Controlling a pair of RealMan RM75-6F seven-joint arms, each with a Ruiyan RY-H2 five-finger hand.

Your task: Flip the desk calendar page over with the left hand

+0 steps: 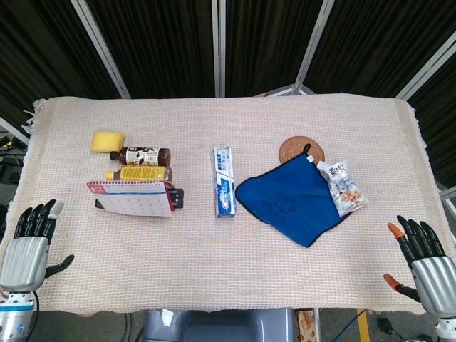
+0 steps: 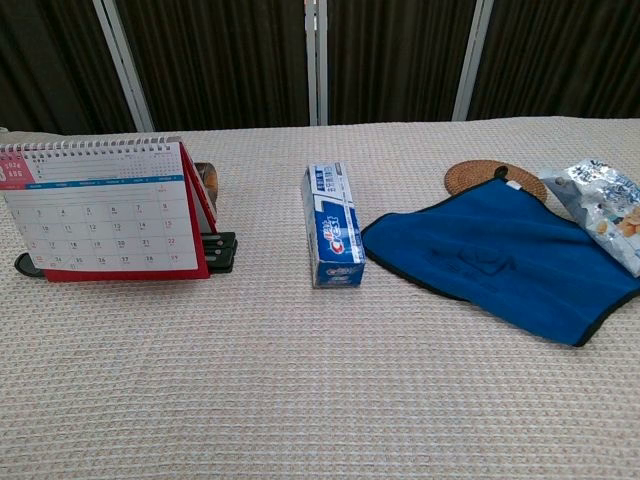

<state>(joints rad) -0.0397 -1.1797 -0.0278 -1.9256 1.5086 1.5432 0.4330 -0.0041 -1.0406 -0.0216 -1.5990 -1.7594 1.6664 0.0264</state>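
The desk calendar (image 1: 132, 199) stands upright on the left part of the table, its white date page facing me, red-backed with a spiral binding on top; the chest view shows the calendar (image 2: 105, 210) at the far left. My left hand (image 1: 30, 242) hovers at the table's near-left corner, fingers apart and holding nothing, well to the left of and nearer than the calendar. My right hand (image 1: 422, 258) is at the near-right corner, open and empty. Neither hand appears in the chest view.
Two bottles (image 1: 142, 164) and a yellow sponge (image 1: 107, 141) lie behind the calendar, a black object (image 1: 176, 198) beside it. A toothpaste box (image 1: 224, 182) lies mid-table. Right of it are a blue cloth (image 1: 288, 203), a woven coaster (image 1: 300, 149) and a snack bag (image 1: 342, 187).
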